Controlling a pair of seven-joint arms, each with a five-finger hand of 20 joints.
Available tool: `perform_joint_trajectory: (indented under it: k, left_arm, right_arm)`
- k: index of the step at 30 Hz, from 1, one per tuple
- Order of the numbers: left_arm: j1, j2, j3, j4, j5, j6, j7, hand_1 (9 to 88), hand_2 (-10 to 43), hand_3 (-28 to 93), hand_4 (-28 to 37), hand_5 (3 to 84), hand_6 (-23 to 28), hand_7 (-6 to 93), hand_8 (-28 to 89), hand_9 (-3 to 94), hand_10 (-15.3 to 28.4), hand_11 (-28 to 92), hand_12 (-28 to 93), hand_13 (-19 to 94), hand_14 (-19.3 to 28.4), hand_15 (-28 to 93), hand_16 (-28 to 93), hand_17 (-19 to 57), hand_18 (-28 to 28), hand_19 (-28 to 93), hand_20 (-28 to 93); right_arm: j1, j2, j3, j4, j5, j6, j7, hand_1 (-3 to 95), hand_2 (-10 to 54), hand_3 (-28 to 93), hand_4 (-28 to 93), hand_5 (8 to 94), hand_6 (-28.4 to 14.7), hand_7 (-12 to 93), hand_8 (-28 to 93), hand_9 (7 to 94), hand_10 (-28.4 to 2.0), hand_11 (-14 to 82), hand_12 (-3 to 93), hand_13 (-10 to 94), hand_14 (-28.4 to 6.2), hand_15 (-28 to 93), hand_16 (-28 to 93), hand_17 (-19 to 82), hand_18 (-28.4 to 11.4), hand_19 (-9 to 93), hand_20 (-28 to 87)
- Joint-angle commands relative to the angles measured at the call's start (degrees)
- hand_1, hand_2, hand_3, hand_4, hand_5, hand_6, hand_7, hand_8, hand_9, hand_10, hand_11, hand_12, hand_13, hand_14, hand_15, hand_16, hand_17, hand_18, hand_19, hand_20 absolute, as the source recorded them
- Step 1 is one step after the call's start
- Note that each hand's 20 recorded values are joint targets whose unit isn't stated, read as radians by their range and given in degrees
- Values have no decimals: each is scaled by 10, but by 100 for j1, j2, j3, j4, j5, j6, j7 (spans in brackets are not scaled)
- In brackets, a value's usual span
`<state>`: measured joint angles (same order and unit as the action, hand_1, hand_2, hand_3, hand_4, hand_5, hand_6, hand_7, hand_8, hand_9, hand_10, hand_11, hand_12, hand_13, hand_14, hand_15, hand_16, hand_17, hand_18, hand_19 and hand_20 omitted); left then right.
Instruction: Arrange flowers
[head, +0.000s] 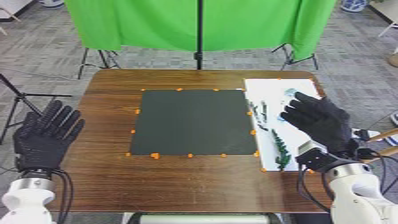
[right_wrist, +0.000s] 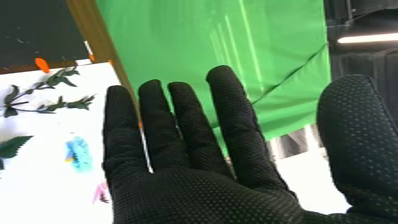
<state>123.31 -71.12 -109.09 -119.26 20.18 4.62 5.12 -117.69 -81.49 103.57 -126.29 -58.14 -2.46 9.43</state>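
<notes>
At the near part of the white sheet (head: 271, 89), a big green leafy stem (head: 281, 150) lies flat on top. It is near the right robot hand (head: 322, 119), on the left robot hand's side of it, and nothing is holding it. The right robot hand is up over the right side of the white sheet. It is wide open, with its fingers straight and its thumb out to the side. The left robot hand (head: 43, 142) is well to the left of the white sheet, past the dark mat. It is open too, with its fingers spread, and it holds nothing.

The dark mat (head: 191, 122) is just to the left of the white sheet, on the brown worktop (head: 178, 187), with little orange bits (head: 155, 155) around its edges. Farther up the white sheet, by its left side, are thin leafy twigs (head: 263, 111), to the left of the right robot hand. A blue thing (head: 290, 92) is on the far part of the white sheet, near that hand's fingertips. In the right wrist view, a small pink thing (right_wrist: 102, 192) peeks out beside the hand on the white sheet. Well past the white sheet hangs a green cloth (head: 142, 25).
</notes>
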Motion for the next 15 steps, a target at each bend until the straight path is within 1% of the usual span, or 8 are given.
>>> perform_joint_trajectory:
  k: [1, 3, 6, 8, 12, 13, 14, 15]
  left_arm:
    - [61, 30, -29, -19, -41, -110, -19, 243, 151, 723, -283, 454, 70, 110, -94, 416, 139, 177, 99, 321, 140, 312, -81, -39, 144, 349, 118]
    - [95, 20, -33, -31, -76, -85, -41, 243, 149, 724, -283, 454, 70, 110, -94, 412, 140, 175, 99, 314, 138, 306, -80, -38, 142, 346, 117]
    - [144, 11, -48, -44, -155, -56, -40, 243, 149, 724, -283, 454, 69, 109, -93, 411, 140, 175, 100, 312, 137, 305, -76, -38, 142, 345, 117]
    - [135, 11, -48, -45, -128, -47, -21, 244, 148, 723, -283, 454, 69, 109, -93, 411, 140, 175, 101, 311, 137, 304, -74, -38, 142, 345, 118]
    - [93, 11, -16, -33, -163, -21, 9, 250, 148, 729, -283, 455, 70, 109, -93, 410, 141, 175, 101, 302, 134, 299, -75, -39, 142, 345, 119]
    - [103, 3, -15, -37, -206, -17, 21, 250, 148, 731, -283, 455, 70, 109, -93, 409, 140, 175, 101, 299, 133, 298, -75, -39, 142, 345, 120]
    - [103, -7, -18, -41, -240, -26, 23, 251, 148, 732, -283, 455, 70, 109, -93, 409, 140, 175, 101, 295, 132, 296, -75, -39, 143, 345, 120]
    - [105, -7, -21, -44, -234, -33, 23, 252, 148, 732, -283, 455, 70, 109, -93, 408, 140, 175, 101, 293, 132, 295, -75, -39, 142, 345, 120]
  right_arm:
    - [-92, -30, 46, -70, -55, 20, -5, 180, 20, 837, -281, 479, -26, 242, -151, 420, -158, 100, 114, 345, -151, 170, 134, 119, -175, 336, 129]
    - [-96, 13, 18, -122, -232, 161, 100, 183, 19, 837, -281, 479, -26, 242, -151, 420, -158, 100, 114, 345, -151, 171, 134, 119, -176, 336, 129]
    - [-88, 22, 32, -110, -290, 95, 105, 199, 22, 836, -281, 484, -26, 248, -151, 425, -158, 104, 115, 351, -150, 176, 135, 120, -176, 338, 131]
    - [-81, 4, 73, -79, -272, -30, 17, 207, 18, 837, -281, 485, -24, 251, -153, 427, -157, 104, 115, 354, -149, 178, 134, 121, -175, 339, 131]
    - [-11, 32, 85, -82, -446, -3, 2, 213, 4, 839, -282, 471, -24, 252, -156, 428, -156, 106, 116, 356, -147, 181, 133, 122, -175, 340, 131]
    - [14, 61, 70, -118, -804, 50, 87, 218, -1, 839, -282, 467, -24, 253, -157, 429, -156, 107, 116, 358, -147, 181, 133, 122, -175, 340, 131]
    - [12, 173, -26, -202, -1442, 310, 248, 223, -7, 839, -282, 462, -25, 255, -157, 431, -157, 109, 117, 361, -147, 183, 133, 125, -177, 348, 134]
    - [-3, 301, -160, -257, -2277, 584, 377, 229, -11, 836, -282, 460, -26, 256, -158, 435, -159, 114, 120, 370, -147, 193, 136, 132, -185, 382, 148]
